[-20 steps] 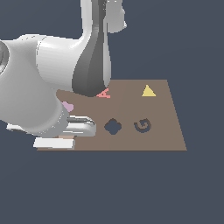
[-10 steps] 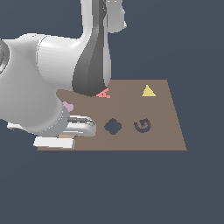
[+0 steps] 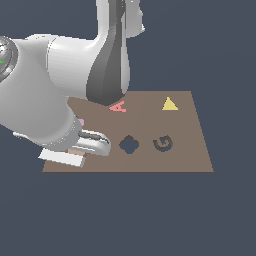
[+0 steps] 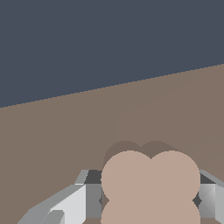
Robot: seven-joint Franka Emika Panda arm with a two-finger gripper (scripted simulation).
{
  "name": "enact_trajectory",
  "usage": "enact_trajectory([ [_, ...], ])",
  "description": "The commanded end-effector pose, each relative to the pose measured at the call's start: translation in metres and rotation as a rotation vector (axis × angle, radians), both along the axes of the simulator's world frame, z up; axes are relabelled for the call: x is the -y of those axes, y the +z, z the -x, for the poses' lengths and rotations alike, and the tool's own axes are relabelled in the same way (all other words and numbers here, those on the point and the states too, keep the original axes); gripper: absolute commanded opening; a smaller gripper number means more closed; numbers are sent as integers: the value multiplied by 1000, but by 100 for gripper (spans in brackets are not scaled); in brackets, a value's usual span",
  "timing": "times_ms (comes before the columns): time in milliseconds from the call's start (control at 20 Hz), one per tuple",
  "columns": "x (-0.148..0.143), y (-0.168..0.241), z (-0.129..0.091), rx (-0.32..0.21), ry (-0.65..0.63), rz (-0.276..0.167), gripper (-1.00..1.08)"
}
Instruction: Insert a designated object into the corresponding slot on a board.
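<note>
Right now the gripper (image 4: 148, 201) pinches the flat tan clover-shaped piece (image 4: 151, 186) low over the brown rectangular board's (image 3: 190, 150) near-left corner, and the dark clover-shaped slot (image 3: 129, 144) lies just off toward the exterior view's right.

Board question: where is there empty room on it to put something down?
The board is bare along the exterior view's right edge, past the G cutout and yellow triangle, and between the red A and the triangle. It is crowded at that view's left, where the tool holds the clover piece beside the clover slot.
</note>
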State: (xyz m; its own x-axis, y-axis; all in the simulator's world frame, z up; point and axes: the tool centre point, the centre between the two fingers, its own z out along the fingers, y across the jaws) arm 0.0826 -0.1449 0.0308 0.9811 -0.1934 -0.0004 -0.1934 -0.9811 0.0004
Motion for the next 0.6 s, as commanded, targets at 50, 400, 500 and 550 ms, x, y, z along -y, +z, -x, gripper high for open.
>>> enact_trajectory([
  [50,-3,1,6,1,-80,0,-100],
  [400,-12,2,22,1,-292,0,-100],
  [500,-16,2,27,1,-364,0,-100],
  [550,-18,2,29,1,-402,0,-100],
])
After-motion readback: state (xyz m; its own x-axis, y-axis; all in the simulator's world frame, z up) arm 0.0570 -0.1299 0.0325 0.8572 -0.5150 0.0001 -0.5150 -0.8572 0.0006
